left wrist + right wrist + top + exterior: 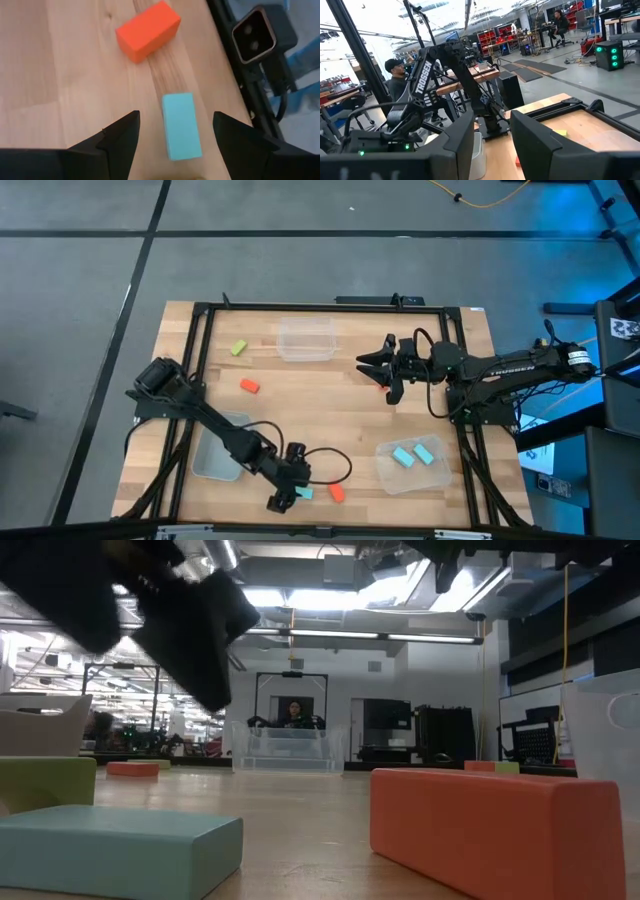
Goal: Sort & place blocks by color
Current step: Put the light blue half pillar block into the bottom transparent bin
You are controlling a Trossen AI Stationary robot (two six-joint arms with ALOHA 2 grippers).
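My left gripper [176, 121] is open near the table's near edge [288, 496]. It hovers over a cyan block [181, 126] that lies flat on the wood, with one finger on either side and touching nothing. An orange-red block [148, 30] lies just to the right of it [337, 492]. My right gripper [492, 131] is open and raised over the far right part of the table [374, 365], with a bit of orange-red block [381, 376] showing below it. Two cyan blocks [414, 453] lie in the right bin. A yellow-green block [238, 348] and an orange-red block [249, 385] rest on the table's left half.
Three clear bins stand on the table: one at the far middle [306, 338], one at the near left under my left arm [215, 455], one at the near right [385, 472]. A black frame [200, 330] rims the table. People show in the room beyond.
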